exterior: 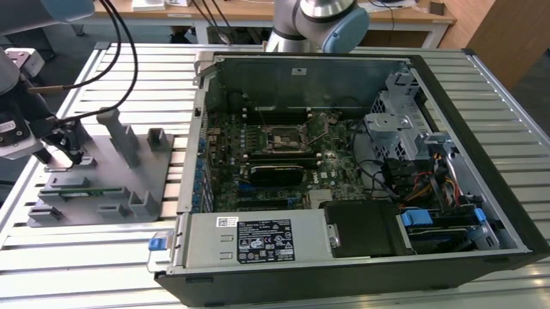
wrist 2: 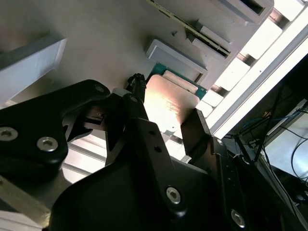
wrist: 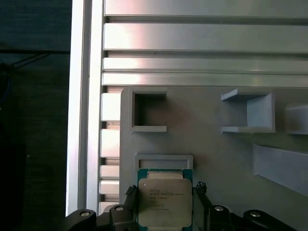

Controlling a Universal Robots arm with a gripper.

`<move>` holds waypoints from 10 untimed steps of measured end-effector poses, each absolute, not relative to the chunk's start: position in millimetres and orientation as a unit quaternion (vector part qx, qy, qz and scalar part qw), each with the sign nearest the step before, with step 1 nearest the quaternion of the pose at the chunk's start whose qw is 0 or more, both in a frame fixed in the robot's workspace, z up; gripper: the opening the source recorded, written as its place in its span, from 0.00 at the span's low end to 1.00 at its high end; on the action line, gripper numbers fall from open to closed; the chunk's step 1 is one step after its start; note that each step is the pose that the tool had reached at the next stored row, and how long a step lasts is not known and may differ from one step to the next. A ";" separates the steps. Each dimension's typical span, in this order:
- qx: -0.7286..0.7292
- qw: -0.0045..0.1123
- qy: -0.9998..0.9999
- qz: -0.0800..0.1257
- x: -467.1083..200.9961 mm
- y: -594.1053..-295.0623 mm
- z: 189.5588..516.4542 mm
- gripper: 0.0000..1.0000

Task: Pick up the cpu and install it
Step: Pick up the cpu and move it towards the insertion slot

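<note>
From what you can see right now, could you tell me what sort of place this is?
Most likely a robotics lab bench set up for computer assembly: a robot arm, an opened desktop computer case lying on a slotted aluminium table, and beside it a grey parts fixture holding the cpu.

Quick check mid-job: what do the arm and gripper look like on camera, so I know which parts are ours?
The arm is built of silver-grey tube sections with rounded light-blue joint caps. Thin black cables loop along it towards the tool end. The gripper is matt black, made of angular plates with rounded corners, fastened with silver socket-head screws.
</note>
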State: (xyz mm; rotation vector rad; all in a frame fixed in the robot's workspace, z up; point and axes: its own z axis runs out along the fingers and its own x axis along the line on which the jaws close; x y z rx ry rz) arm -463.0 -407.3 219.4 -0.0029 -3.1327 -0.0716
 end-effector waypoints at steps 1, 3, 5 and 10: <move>-0.001 0.004 -1.000 -0.023 -463.0 -407.3 220.3 0.54; -0.001 0.004 -1.000 -0.023 -463.0 -407.3 221.9 0.54; -0.001 0.004 -1.000 -0.023 -463.0 -407.3 223.5 0.54; -0.001 0.004 -1.000 -0.023 -463.0 -407.1 228.4 0.54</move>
